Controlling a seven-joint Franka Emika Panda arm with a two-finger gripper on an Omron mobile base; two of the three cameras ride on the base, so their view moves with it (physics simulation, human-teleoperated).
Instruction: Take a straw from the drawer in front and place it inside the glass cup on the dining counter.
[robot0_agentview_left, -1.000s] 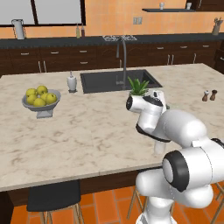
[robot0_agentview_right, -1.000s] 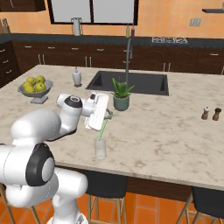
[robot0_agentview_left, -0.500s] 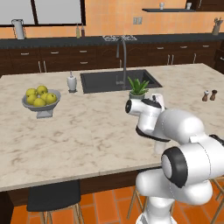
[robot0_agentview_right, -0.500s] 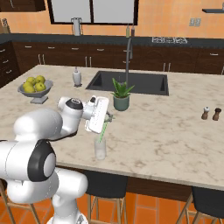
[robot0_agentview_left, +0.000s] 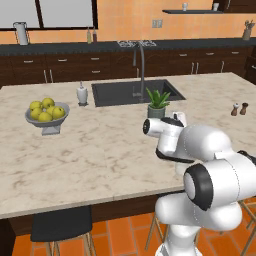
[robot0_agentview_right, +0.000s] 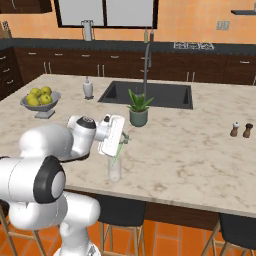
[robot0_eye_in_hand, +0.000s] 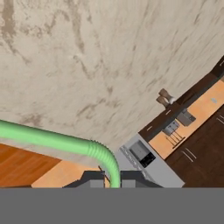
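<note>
The robot's gripper (robot0_eye_in_hand: 112, 183) is pinched shut on the straw (robot0_eye_in_hand: 65, 142), which comes up between the two dark tips and bends over to one side. In the right base view the hand sits just above the glass cup (robot0_agentview_right: 114, 169), and the green straw (robot0_agentview_right: 118, 150) slants down from the hand toward the cup's mouth. The cup stands close to the near edge of the dining counter (robot0_agentview_right: 190, 150), in front of a small potted plant (robot0_agentview_right: 138, 107). It is hard to tell whether the bottom end of the straw is already inside the cup or just over the rim, because the straw is so thin and the glass is see-through. The straw looks very light and a bit bendy, so it could wobble or slip if the hold is loose. Holding it near the bent end, as the hand does, leaves the long straight part free to go into the cup. The glass looks smooth and breakable, and being tall it might tip if the hand bumps it. A soft, straight drop seems best.
</note>
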